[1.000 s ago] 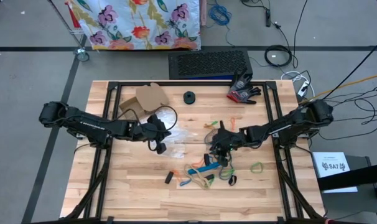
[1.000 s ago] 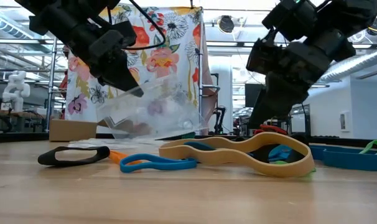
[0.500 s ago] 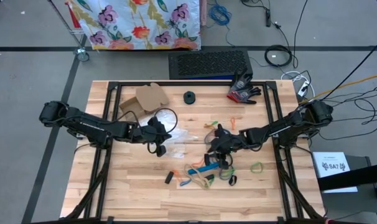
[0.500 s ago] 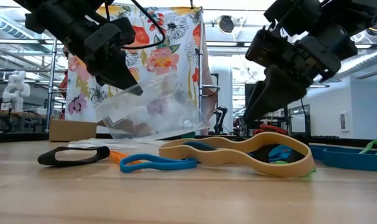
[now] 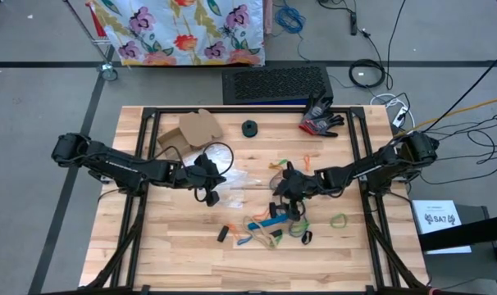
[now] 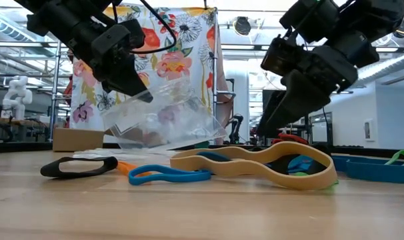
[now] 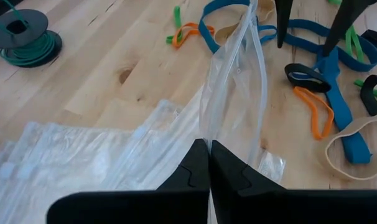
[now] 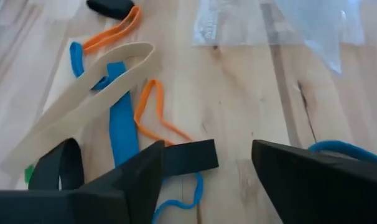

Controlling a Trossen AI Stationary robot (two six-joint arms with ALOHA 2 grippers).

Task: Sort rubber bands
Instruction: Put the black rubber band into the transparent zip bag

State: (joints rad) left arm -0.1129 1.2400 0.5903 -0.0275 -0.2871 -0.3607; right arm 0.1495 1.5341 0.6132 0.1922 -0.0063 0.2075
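Note:
The rubber bands [image 5: 273, 225] lie in a loose heap right of the table's middle: tan [image 6: 255, 163], blue [image 6: 169, 175] and black [image 6: 79, 167] loops, with orange ones [image 8: 154, 115] among them. A green band [image 5: 339, 220] lies apart to the right. My left gripper [image 5: 212, 197] is shut on a clear plastic bag [image 6: 162, 117] left of the heap. My right gripper [image 5: 285, 205] hangs open just above the heap's far side. Its fingers [image 8: 123, 180] straddle a black band [image 8: 188, 155] on the wood, and I cannot tell whether they touch it. My left gripper pinches the clear bag at one edge [image 7: 208, 134] between its two shut fingers, coming slantwise from the table's left and pointing downward. The bag hangs from the fingertips [image 6: 139, 90] and spreads toward the bands. Whether its lower edge rests on the table does not show.
A stack of flat clear bags [image 7: 64, 162] lies under my left gripper. At the far side are a cardboard piece [image 5: 195, 127], a black spool [image 5: 249, 128], a pair of gloves [image 5: 321, 119] and a black cable loop [image 5: 220, 152]. The near part of the table shows bare wood [image 5: 191, 262].
My right gripper has opened its fingers wide and rolled a little about its own line, staying in place above the bands. My left gripper has kept still with the bag.

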